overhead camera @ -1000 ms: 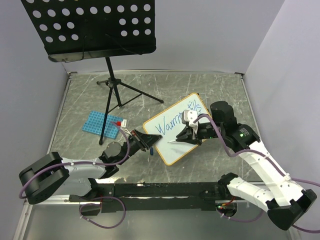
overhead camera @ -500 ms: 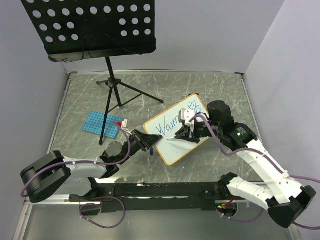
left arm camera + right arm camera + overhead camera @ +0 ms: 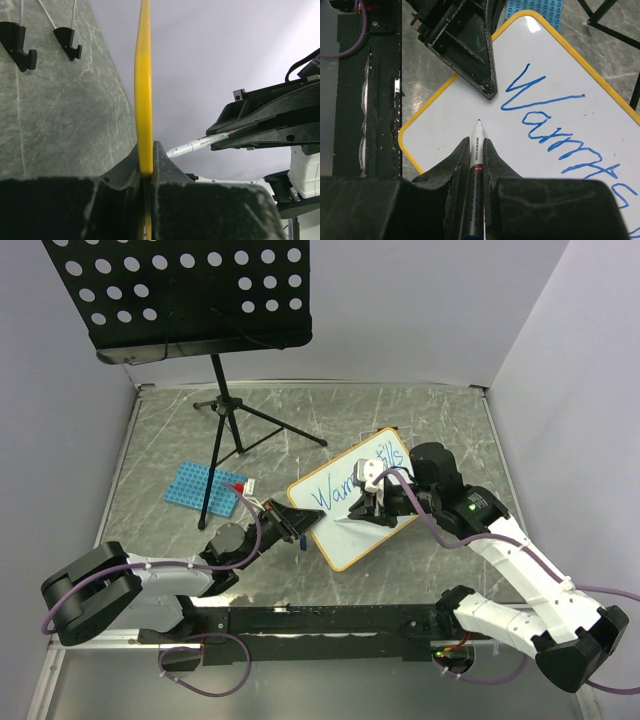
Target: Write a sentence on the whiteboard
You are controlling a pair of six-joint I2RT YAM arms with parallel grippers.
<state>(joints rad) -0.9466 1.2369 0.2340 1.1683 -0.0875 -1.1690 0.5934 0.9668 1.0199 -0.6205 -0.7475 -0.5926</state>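
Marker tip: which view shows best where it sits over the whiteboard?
Right wrist: the marker tip points at blank whiteboard, seen down the barrel. Left wrist shows it side-on; top view shows it tiny.

From above, the right end effector (image 3: 358, 510) covers the middle of the sentence (image 3: 328, 490); its own wrist view cuts the writing off at the right edge.
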